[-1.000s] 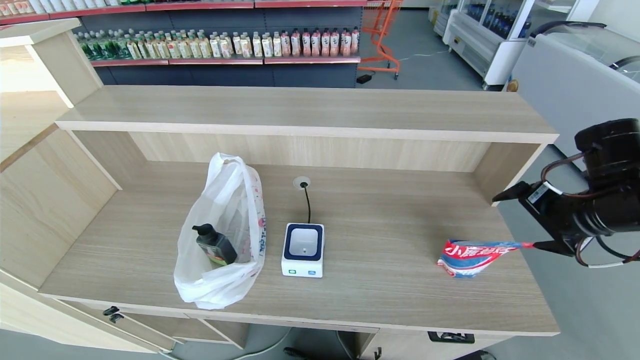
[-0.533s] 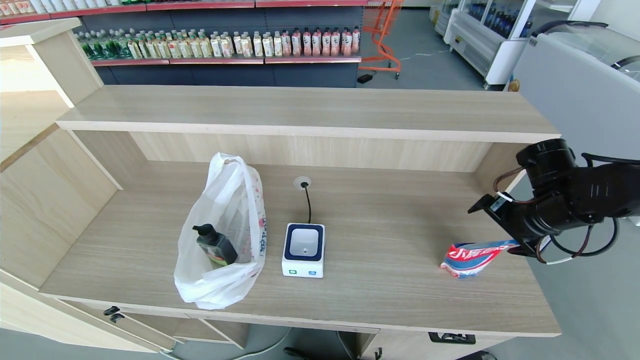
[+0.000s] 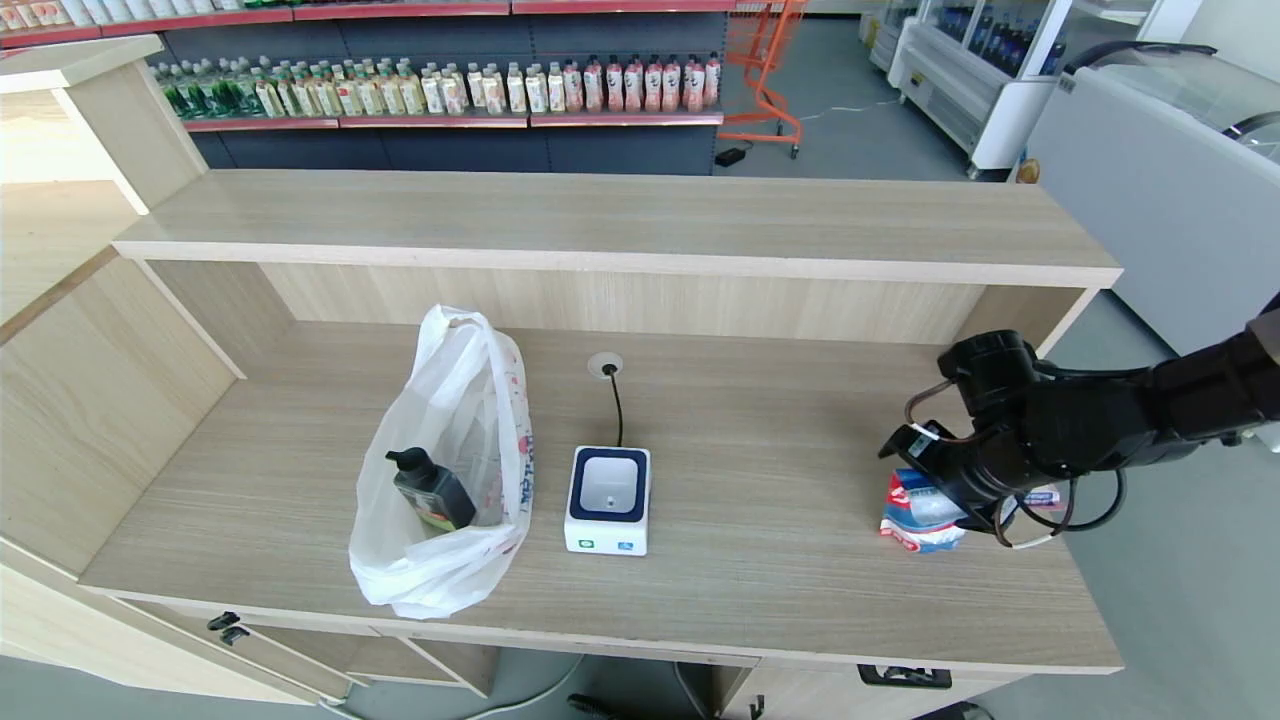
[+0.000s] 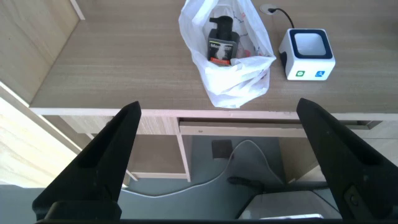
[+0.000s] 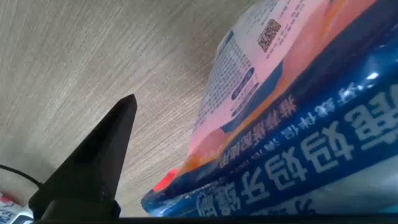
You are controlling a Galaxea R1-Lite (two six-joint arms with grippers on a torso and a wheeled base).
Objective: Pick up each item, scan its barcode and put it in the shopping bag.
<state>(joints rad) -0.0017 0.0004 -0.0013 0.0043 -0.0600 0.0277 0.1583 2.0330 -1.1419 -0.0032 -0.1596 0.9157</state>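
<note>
A red, white and blue snack packet point(image 3: 915, 520) lies flat at the counter's right end. My right gripper point(image 3: 965, 498) is down around it, open. In the right wrist view one dark finger point(image 5: 93, 168) stands beside the packet point(image 5: 292, 106), which hides the other finger. The white shopping bag point(image 3: 440, 540) stands open at the left with a dark pump bottle point(image 3: 432, 492) inside. The white barcode scanner point(image 3: 607, 500) sits next to the bag. My left gripper point(image 4: 217, 109) hangs open with nothing in it, before the counter's front edge, facing the bag point(image 4: 233, 68) and the scanner point(image 4: 306, 55).
The wooden counter point(image 3: 760, 440) has a raised back ledge and side walls. The scanner's black cable point(image 3: 614, 405) runs back to a hole in the counter. Bare wood stretches between scanner and packet. Beyond are shelves of bottles point(image 3: 440, 88) and freezers point(image 3: 1150, 130).
My right arm has swung in from the right and come down over the packet, now covering its right half. The packet, bag and scanner have stayed put.
</note>
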